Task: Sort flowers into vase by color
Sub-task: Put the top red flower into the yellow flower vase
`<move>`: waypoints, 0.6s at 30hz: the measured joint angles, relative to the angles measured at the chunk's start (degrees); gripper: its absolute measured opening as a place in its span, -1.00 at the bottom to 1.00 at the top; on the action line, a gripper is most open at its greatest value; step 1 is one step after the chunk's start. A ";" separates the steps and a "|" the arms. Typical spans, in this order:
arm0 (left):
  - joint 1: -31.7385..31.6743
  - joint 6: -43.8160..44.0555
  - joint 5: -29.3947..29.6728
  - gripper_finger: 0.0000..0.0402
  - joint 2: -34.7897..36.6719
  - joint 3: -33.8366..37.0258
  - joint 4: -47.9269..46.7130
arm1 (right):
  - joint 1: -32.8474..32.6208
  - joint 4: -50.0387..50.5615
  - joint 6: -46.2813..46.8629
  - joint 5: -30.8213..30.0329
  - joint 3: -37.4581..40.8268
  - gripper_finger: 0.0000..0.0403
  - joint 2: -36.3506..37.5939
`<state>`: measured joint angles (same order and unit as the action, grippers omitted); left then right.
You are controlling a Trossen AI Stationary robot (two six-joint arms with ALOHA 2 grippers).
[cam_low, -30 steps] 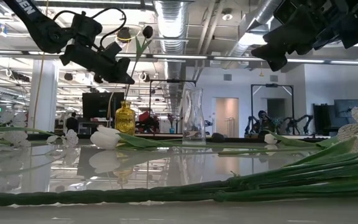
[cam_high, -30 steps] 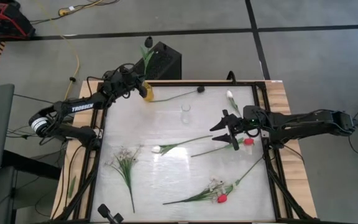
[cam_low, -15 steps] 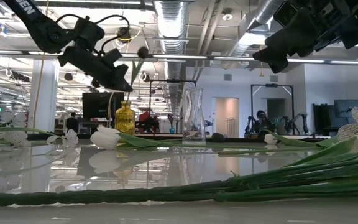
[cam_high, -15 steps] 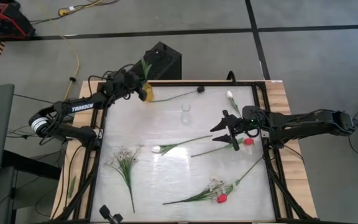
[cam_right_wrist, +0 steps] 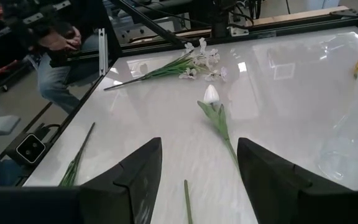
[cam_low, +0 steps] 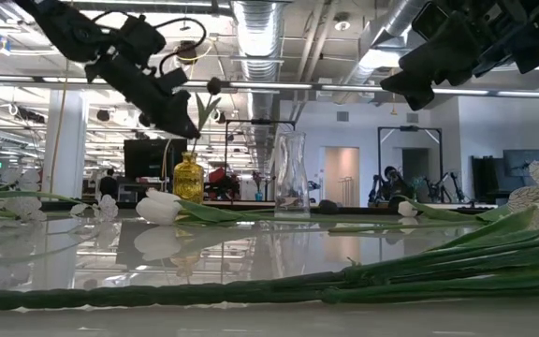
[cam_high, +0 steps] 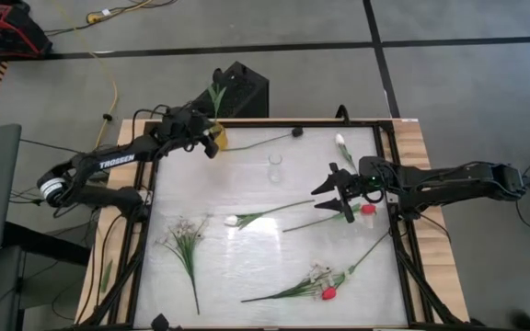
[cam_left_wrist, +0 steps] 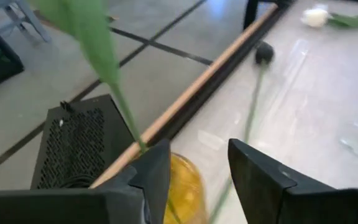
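Note:
A dark-headed flower [cam_low: 213, 86] stands in the small yellow vase [cam_low: 188, 178] at the table's far left corner, its stem [cam_left_wrist: 126, 115] leaning on the vase's mouth. My left gripper [cam_left_wrist: 199, 174] hangs open just above that vase [cam_high: 217, 140], one finger on each side of the mouth, with the stem close beside one finger. A second dark flower [cam_high: 296, 131] lies on the table by the vase. The clear glass vase [cam_high: 275, 168] stands mid-table. My right gripper [cam_high: 331, 188] hovers open above the table, clear of the white tulip [cam_right_wrist: 211, 94].
On the table lie a white tulip [cam_high: 231, 221], another white flower [cam_high: 340, 141], red tulips [cam_high: 367, 209] [cam_high: 329, 292] and white-blossom sprigs [cam_high: 184, 234]. A black box [cam_high: 242, 87] stands beyond the far edge. A person [cam_right_wrist: 55, 43] sits beyond the table's near edge.
My left gripper has opened and let go of the dark flower, which has sunk lower into the yellow vase and stands there by itself. The gripper has tipped up toward level and moved a little toward the table's near edge.

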<state>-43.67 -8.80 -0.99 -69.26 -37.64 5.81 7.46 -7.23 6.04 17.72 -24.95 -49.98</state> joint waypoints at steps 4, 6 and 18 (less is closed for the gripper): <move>4.20 1.04 3.21 -0.17 3.20 -1.85 -6.34 | 0.00 -0.24 -0.01 0.00 0.00 0.16 0.00; 6.56 1.92 4.43 -0.16 4.66 -2.46 -9.13 | 0.00 -0.51 0.00 0.00 0.00 0.16 0.00; 24.99 8.95 4.68 -0.15 6.99 -2.52 -11.49 | -0.10 -1.02 0.52 0.10 0.00 0.16 0.00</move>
<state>-18.68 0.15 3.69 -62.27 -40.16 -5.68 7.36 -8.25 6.56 17.82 -24.95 -49.98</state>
